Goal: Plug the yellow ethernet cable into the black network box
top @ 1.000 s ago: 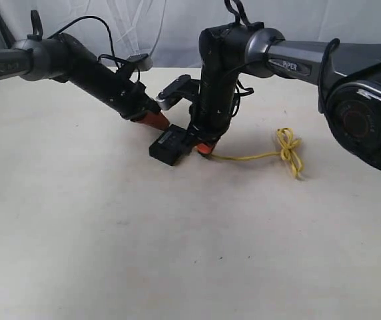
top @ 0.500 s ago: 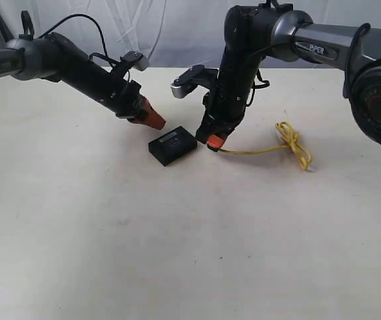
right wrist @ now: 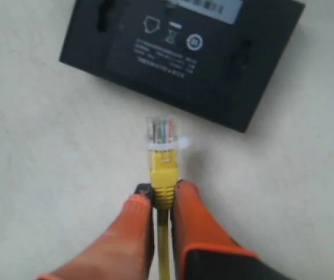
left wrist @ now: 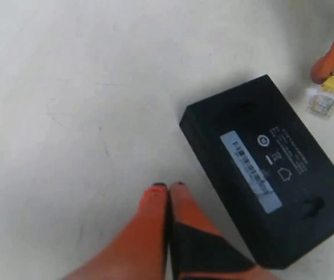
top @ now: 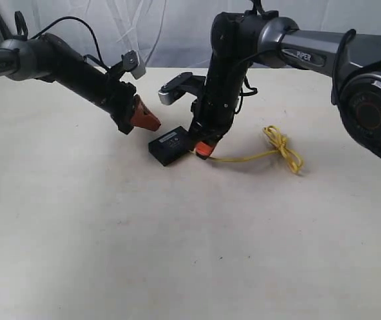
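Note:
The black network box [top: 168, 145] lies flat on the table, its grey-white label [left wrist: 250, 170] facing up. My right gripper [top: 202, 149] is shut on the yellow ethernet cable [right wrist: 163, 175] just behind its clear plug [right wrist: 162, 130]. The plug points at the box [right wrist: 178, 49] and stops a short gap from its side. The cord trails right to a small looped bundle [top: 284, 149]. Up and to the left of the box, my left gripper [top: 152, 124] is shut with nothing in it. In the left wrist view its orange fingers [left wrist: 155, 219] are pressed together beside the box [left wrist: 272, 175].
The pale tabletop [top: 177, 247] stretches wide in front of the box. A white cloth backdrop [top: 170, 27] hangs behind the table's far edge. Both black arms reach in from the back corners.
The right arm drew back to the right with the cable, then returned left to the box. The left gripper has moved slightly away from the box.

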